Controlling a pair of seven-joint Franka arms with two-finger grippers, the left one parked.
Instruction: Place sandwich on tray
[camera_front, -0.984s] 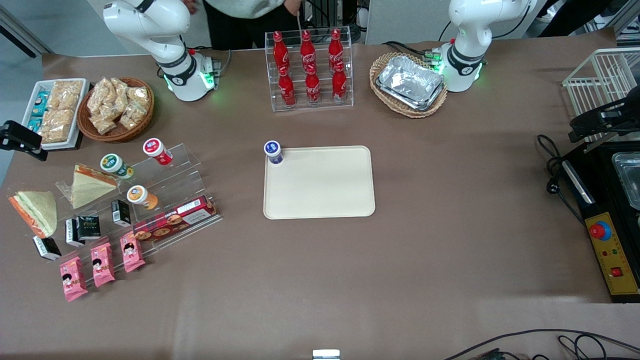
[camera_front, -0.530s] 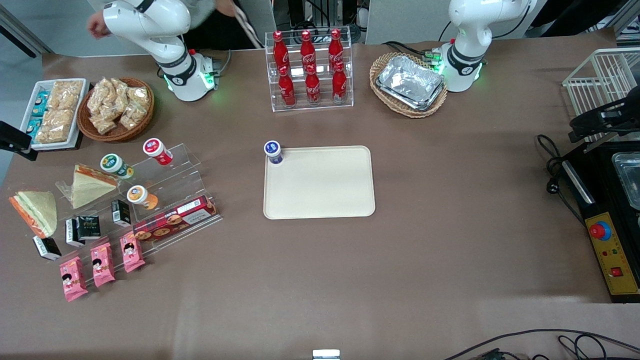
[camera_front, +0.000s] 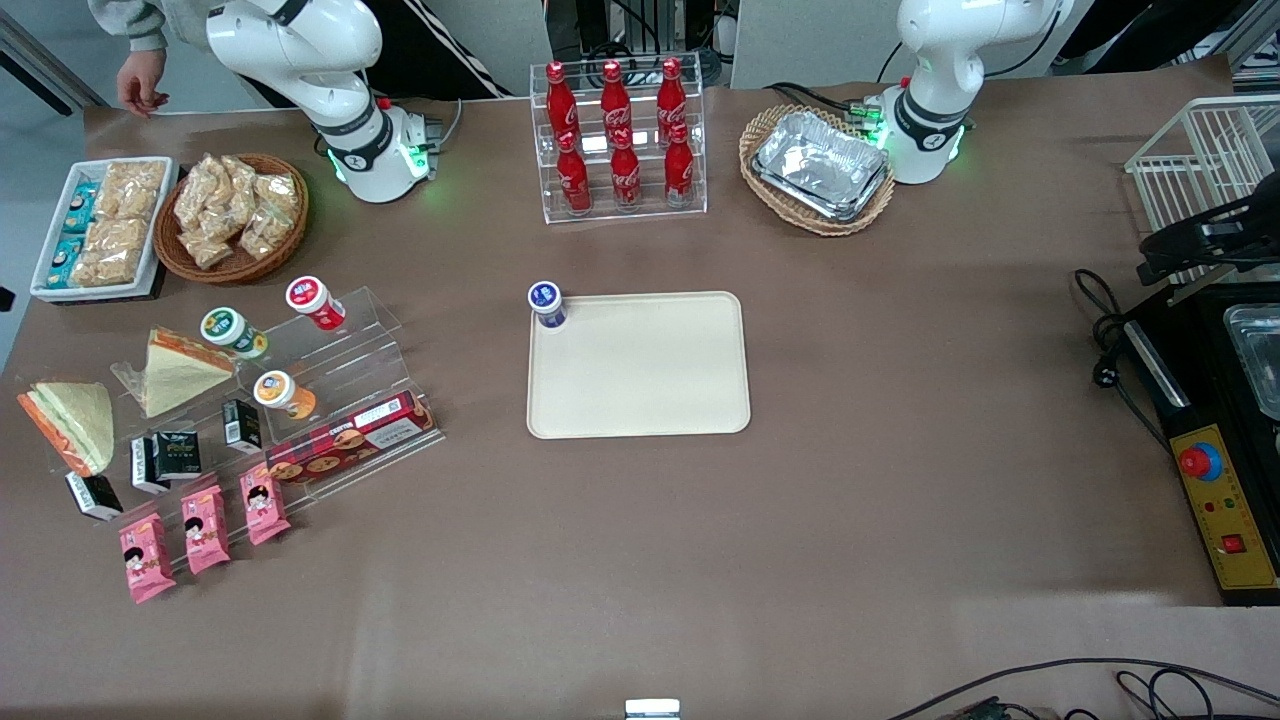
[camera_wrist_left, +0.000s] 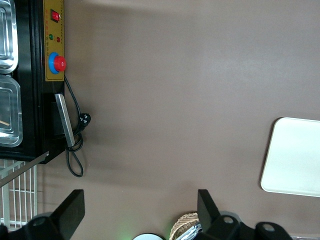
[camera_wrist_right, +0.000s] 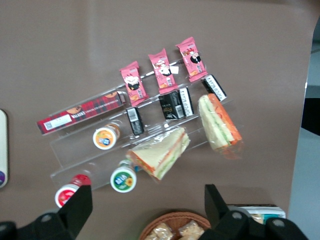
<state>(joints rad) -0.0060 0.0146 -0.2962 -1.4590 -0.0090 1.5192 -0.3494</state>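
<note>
— Seen high above a clear display stand (camera_wrist_right: 125, 137): gripper (camera_wrist_right: 145, 212), fingers spread wide, holding nothing.

— And below? Two wrapped sandwiches on that stand, sandwich (camera_front: 178, 370) nearer mid-desk, the second sandwich (camera_front: 68, 424) at the working arm's end. Well apart at mid-desk, cream tray (camera_front: 640, 380), bare apart from a blue-lidded cup (camera_front: 547, 303) at one corner.

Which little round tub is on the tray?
The blue-lidded tub, standing on a corner of the tray. The green, red and orange ones sit on the clear rack. The hand hovers above that rack.
</note>
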